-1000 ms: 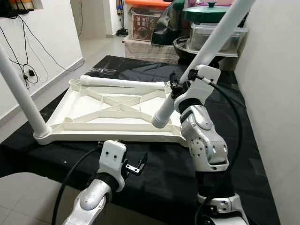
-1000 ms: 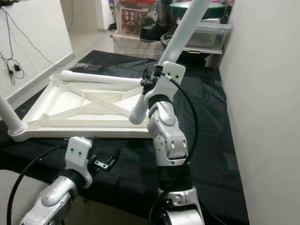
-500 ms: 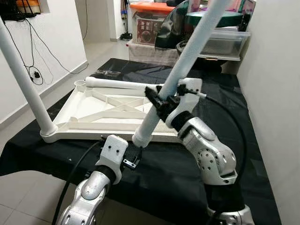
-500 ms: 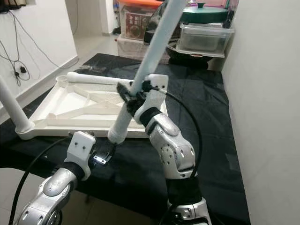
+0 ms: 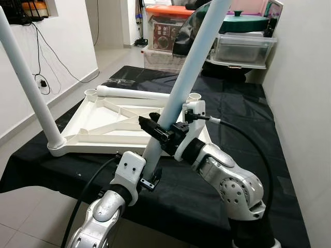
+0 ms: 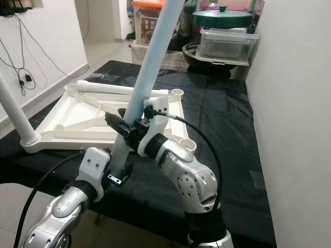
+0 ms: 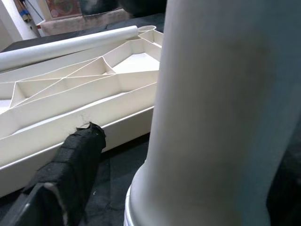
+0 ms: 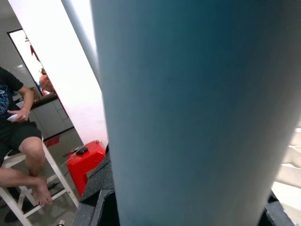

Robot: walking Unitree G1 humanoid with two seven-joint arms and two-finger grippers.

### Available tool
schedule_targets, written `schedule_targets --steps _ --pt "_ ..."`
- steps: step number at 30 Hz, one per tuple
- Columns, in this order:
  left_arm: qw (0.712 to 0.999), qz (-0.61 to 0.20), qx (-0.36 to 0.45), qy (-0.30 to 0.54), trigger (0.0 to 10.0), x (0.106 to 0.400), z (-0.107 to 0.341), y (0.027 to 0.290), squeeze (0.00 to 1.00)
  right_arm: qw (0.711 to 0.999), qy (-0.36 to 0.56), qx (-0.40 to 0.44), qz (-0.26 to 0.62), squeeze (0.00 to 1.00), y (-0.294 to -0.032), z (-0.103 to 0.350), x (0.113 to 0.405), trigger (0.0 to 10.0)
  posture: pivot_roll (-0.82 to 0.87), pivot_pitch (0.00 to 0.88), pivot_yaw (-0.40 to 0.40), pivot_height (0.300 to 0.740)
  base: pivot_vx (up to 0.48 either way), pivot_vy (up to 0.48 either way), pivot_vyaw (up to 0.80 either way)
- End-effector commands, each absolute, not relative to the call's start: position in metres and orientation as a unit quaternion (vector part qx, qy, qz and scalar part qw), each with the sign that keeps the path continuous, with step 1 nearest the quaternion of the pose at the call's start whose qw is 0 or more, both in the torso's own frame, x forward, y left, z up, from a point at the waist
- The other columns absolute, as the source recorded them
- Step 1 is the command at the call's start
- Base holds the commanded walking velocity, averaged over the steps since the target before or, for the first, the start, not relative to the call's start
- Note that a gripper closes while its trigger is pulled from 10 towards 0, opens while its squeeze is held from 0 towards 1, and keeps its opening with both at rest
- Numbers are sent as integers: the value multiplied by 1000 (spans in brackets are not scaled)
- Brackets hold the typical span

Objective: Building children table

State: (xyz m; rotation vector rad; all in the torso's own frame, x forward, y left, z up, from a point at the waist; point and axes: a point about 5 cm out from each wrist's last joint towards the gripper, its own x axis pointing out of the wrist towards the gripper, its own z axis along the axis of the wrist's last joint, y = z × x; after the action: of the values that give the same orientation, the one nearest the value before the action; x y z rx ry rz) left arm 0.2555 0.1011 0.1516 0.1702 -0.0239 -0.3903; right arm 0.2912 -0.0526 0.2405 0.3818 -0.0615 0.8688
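Black-draped surface [image 5: 243, 111] is occupied by the upturned white tabletop [image 5: 121, 124], one leg [image 5: 26, 85] seated upright at its 8 o'clock corner and a loose leg [image 5: 137, 93] laid along its 12 o'clock edge. A third leg [image 5: 189, 72] is held tilted, clamped by the right tool [image 5: 155, 129] over the tabletop's 5 o'clock corner. Left tool [image 5: 150, 178] is positioned at that leg's lower end with fingers [image 7: 70, 165] spread, nothing gripped.

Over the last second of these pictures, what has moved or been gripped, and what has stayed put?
The right gripper, shut on the white table leg, has swung it from beside the near right corner of the upturned tabletop toward the robot's left, lower end now at the left gripper. The left gripper held still. The mounted leg, the loose leg and the tabletop stayed put.
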Motion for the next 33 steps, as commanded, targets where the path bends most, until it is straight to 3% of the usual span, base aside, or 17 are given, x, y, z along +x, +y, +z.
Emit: schedule_targets --steps 1,14,15,16,21,22,25,26,29,33 --pt "977 -195 88 0 0 257 146 102 0 878 -32 190 439 0 -49 244 285 10000 25 4 -30 740 0 0 0" --pt "976 -198 89 14 0 256 138 100 0 885 -44 185 425 0 -55 249 290 10000 22 1 -31 740 0 0 0" --pt "976 -198 88 17 9412 256 137 100 0 889 -49 180 418 39 -56 249 291 10000 22 2 -29 740 0 0 0" --pt "976 -197 87 19 10000 256 137 100 0 892 -52 175 414 1000 -57 249 292 10000 21 1 -29 740 0 0 0" --pt "973 -230 29 20 10000 252 141 97 0 889 -48 174 420 1000 -60 246 294 10000 23 1 -32 740 0 0 0" --pt "966 -258 16 23 10000 249 141 95 0 890 -45 165 423 0 -62 244 295 10000 23 2 -30 740 0 0 0" --pt "960 -279 6 25 10000 246 142 94 0 891 -43 158 424 0 -63 243 296 10000 23 2 -30 740 0 0 0" --pt "947 -317 -26 35 10000 238 143 94 0 862 -33 155 482 0 -65 241 291 10000 29 2 -34 740 0 0 0" --pt "946 -322 -32 38 10000 236 143 95 0 853 -31 156 497 0 -65 241 290 10000 29 2 -34 740 0 0 0" --pt "910 -398 -82 86 10000 215 136 94 0 813 1 122 570 0 -67 233 280 10000 30 8 -36 740 0 0 0"
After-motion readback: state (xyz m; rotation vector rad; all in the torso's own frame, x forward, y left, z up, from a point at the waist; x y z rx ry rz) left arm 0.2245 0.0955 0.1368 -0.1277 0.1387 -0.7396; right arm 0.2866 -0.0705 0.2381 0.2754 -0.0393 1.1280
